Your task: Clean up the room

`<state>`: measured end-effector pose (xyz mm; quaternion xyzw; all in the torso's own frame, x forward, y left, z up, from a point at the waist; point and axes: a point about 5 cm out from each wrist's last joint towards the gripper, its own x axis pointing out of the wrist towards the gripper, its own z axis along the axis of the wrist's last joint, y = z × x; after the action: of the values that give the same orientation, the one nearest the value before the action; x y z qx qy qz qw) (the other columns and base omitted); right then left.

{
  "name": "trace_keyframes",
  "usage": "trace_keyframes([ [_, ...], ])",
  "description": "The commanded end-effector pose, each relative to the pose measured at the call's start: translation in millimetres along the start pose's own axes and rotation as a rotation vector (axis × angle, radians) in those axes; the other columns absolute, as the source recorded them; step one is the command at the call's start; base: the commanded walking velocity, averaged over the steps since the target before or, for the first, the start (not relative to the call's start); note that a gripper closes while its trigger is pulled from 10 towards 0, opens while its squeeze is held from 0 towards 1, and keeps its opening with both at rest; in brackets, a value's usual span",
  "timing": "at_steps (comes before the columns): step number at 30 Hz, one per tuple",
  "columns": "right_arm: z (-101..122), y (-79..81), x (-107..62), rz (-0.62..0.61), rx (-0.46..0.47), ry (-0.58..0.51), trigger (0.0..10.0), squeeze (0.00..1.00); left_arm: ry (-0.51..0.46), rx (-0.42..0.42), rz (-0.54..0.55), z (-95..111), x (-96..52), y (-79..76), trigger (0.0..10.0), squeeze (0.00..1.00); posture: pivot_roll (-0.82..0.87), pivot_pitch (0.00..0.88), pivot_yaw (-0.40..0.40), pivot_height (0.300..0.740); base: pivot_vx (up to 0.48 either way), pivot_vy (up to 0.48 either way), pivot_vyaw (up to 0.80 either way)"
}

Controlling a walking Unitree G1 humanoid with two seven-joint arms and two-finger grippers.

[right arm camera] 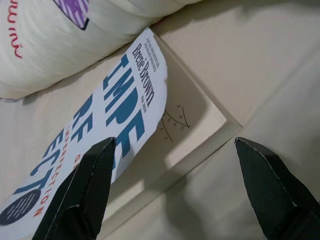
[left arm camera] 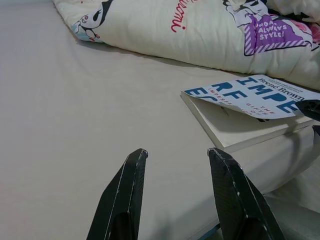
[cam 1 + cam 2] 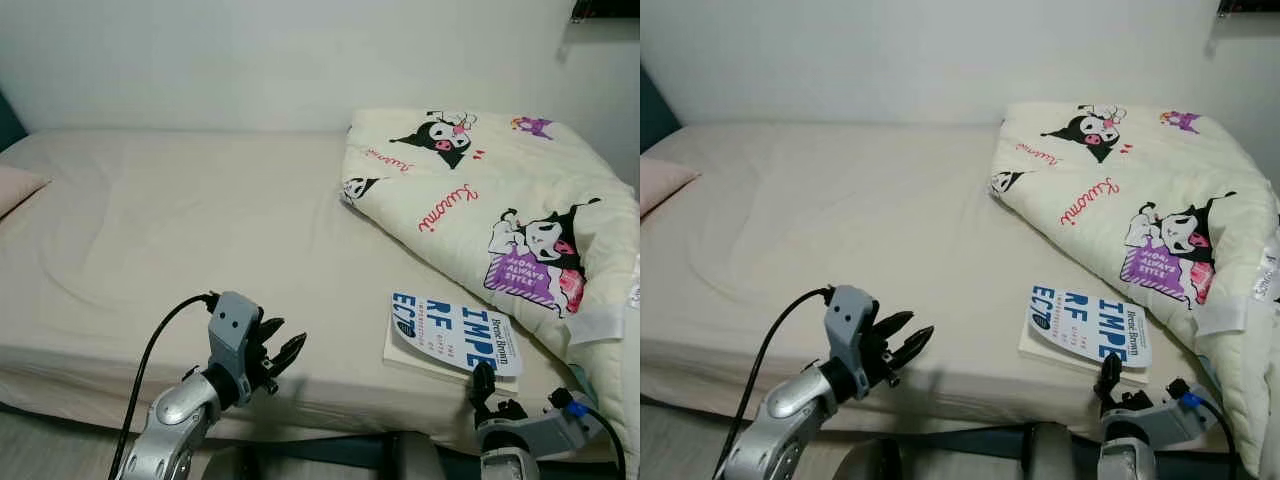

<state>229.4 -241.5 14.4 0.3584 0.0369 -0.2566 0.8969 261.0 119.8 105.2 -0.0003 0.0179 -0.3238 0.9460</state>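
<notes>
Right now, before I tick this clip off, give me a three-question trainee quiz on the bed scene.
1. True or false: the book lies near the bed's front edge, its cover curled up.
2. Which gripper is nearer the book? A) left gripper B) right gripper
3. Fill in: the folded ____ with cartoon prints lies on the bed's right part, beyond the book.

Key:
1. True. The wrist views show the cover lifted off the pages.
2. B. Its open fingers frame the book's corner; the left gripper, also open, hovers further left.
3. Comforter.
</notes>
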Motion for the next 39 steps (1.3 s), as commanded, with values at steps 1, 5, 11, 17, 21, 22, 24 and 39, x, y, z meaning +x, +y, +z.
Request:
trace_keyframes([
  [1, -4, -0.4, 0.0, -0.015, 0.015, 0.008, 10.0, 0.0, 0.02, 0.03, 0.003, -1, -3.7, 4.1, 10.0, 0.0, 0.02, 0.088, 0.045, 0.586, 0.0, 0.0, 0.0],
  [5, -4, 2.3, 1.7, -0.009, 0.02, 0.008, 10.0, 0.0, 0.023, 0.034, 0.004, -1, -3.6, 4.4, 10.0, 0.0, 0.03, 0.09, 0.044, 0.586, 0.0, 0.0, 0.0],
  [11, -7, 10.1, 6.0, 0.019, 0.032, 0.02, 10.0, 0.0, 0.028, 0.046, 0.001, -1, -3.5, 4.9, 10.0, 0.0, 0.03, 0.093, 0.045, 0.586, 0.0, 0.0, 0.0],
  [17, -13, 10.6, 8.9, 0.026, 0.007, 0.062, 10.0, 0.0, 0.035, 0.064, -0.028, -2, -3.1, 0.9, 10.0, 0.0, 0.03, 0.093, 0.043, 0.586, 0.0, 0.0, 0.0],
  [21, -22, 5.6, 5.8, 0.022, 0.013, 0.109, 10.0, 0.0, 0.042, 0.076, -0.053, -3, -4.6, -2.9, 10.0, 0.0, 0.04, 0.095, 0.04, 0.586, 0.0, 0.0, 0.0],
  [22, -24, 3.5, 4.0, 0.016, 0.019, 0.12, 10.0, 0.0, 0.043, 0.078, -0.055, -3, -5.1, -3.4, 10.0, 0.0, 0.04, 0.096, 0.039, 0.586, 0.0, 0.0, 0.0],
  [24, -24, 3.5, 4.0, 0.016, 0.019, 0.12, 10.0, 0.0, 0.043, 0.078, -0.055, -3, -5.1, -3.4, 10.0, 0.0, 0.04, 0.096, 0.039, 0.586, 0.0, 0.0, 0.0],
  [39, -44, -21.4, -9.1, -0.076, 0.173, 0.203, 10.0, 0.0, 0.056, 0.109, -0.091, -7, -6.5, -9.8, 10.0, 0.0, 0.03, 0.094, 0.035, 0.586, 0.0, 0.0, 0.0],
])
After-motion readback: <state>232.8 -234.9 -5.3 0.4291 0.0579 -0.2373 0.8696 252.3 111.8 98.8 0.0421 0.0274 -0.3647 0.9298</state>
